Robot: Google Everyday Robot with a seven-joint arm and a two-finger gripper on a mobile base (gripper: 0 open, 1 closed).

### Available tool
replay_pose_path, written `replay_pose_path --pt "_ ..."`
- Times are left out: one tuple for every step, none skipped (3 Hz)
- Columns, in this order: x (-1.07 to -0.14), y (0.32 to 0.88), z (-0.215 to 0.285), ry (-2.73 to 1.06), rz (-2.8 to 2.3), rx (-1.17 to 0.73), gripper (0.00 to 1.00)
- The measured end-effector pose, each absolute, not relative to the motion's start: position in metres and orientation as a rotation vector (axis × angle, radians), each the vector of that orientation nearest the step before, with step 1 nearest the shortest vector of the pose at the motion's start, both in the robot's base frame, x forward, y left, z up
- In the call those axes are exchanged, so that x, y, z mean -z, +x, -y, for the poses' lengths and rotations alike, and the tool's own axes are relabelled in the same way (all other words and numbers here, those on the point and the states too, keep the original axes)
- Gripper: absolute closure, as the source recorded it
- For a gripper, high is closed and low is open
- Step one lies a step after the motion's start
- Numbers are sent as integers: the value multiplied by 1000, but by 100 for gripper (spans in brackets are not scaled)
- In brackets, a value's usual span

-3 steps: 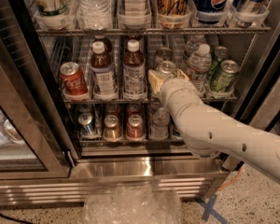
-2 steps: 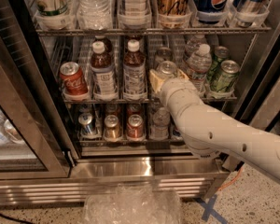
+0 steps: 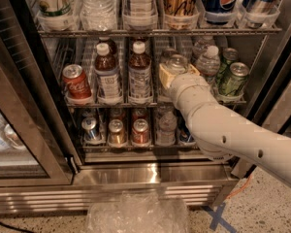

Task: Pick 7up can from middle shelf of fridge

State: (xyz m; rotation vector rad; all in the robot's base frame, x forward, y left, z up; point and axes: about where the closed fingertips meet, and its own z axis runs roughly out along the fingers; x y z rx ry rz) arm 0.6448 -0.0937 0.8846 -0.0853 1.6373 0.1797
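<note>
The fridge stands open. On the middle shelf, clear lane trays hold a red cola can, two brown bottles, the 7up can, a water bottle and green cans. The pincer sits right at the 7up can, just below its silver top; whether it grips the can, I cannot tell.
</note>
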Motion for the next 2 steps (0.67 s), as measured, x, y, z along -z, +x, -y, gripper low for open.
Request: replay_pose_path --pt "-923 638 95 -102 -1571 -231 100" --pt "-947 624 89 -141 -1543 -341 100"
